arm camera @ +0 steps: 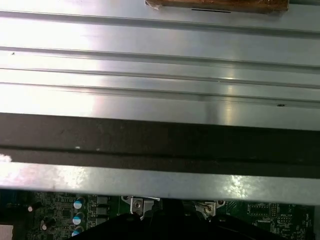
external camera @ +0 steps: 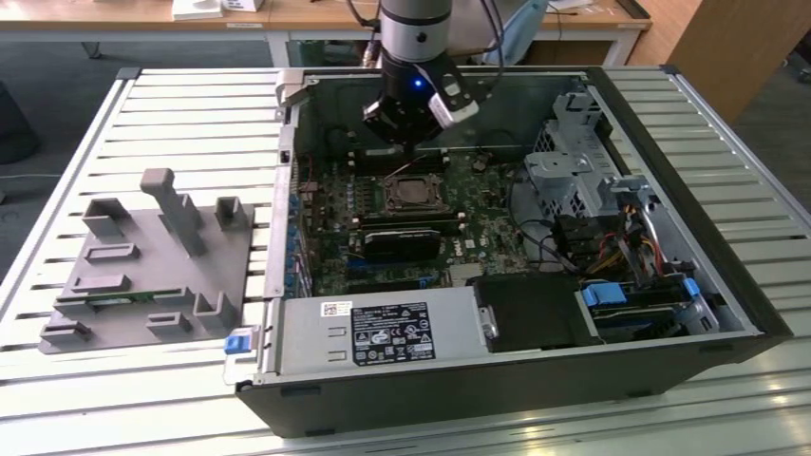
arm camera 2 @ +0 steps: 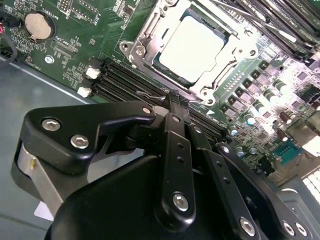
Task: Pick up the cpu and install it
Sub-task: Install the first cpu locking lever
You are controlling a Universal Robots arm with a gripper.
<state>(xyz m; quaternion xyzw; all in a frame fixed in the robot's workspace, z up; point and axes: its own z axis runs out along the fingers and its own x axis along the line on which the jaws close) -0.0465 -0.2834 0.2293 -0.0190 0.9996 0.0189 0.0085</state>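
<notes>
The cpu (external camera: 408, 193) lies flat in its socket on the green motherboard (external camera: 481, 214) inside the open computer case, silvery top up. In the second wrist view the cpu (arm camera 2: 192, 47) sits inside the metal socket frame (arm camera 2: 137, 47). My gripper (external camera: 403, 133) hangs above the board just beyond the socket, toward the case's far wall. In the second wrist view the gripper (arm camera 2: 175, 100) is shut with its black fingers pressed together and nothing between them. Its tip is just off the socket frame's edge, by a thin wire lever (arm camera 2: 150, 95).
A long black card (external camera: 403, 242) lies on the board nearer than the socket. The power supply (external camera: 380, 332) and drive cage (external camera: 571, 171) crowd the case. Memory slots (arm camera 2: 125, 80) run beside the socket. A grey holder block (external camera: 152, 266) sits on the slatted table at the exterior view's left.
</notes>
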